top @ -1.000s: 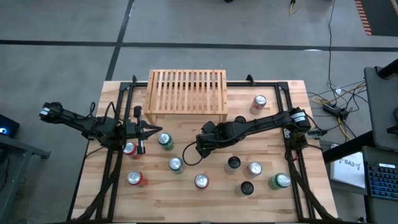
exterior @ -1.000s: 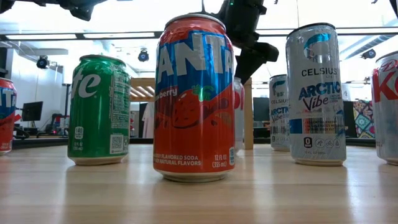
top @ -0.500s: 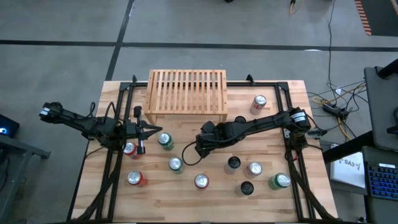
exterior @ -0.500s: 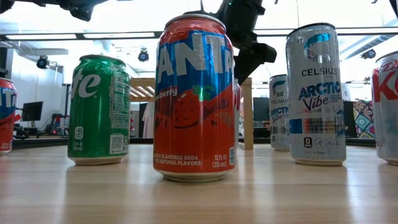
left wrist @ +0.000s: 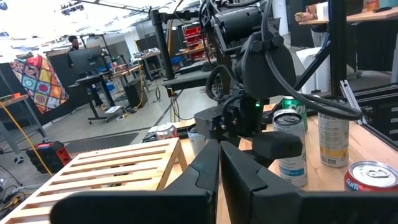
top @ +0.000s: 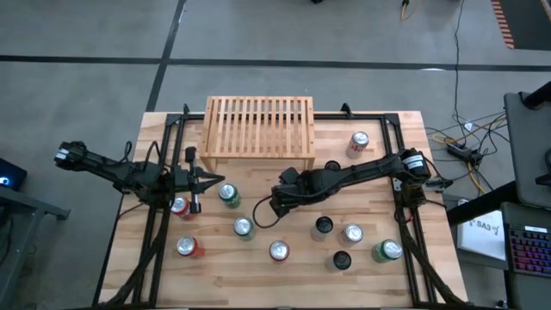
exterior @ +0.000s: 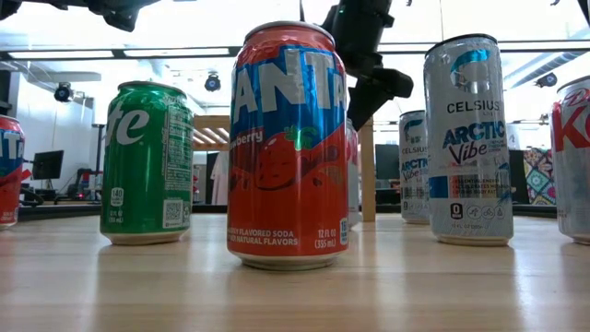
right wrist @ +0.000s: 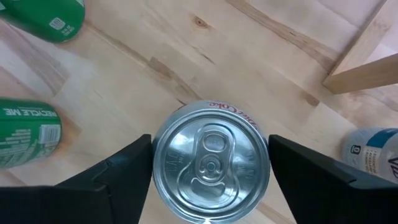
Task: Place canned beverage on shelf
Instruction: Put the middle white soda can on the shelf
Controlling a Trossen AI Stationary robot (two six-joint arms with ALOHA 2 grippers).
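Right wrist view: round aluminium can lid.

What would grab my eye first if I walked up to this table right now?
Probably the big orange-and-blue soda can standing right in front of the low camera. Then the right gripper, poised open directly above a silver can top, one finger on each side, near a shelf leg. Behind, the empty light-wood shelf sits at the table's far edge, with cans scattered in front.
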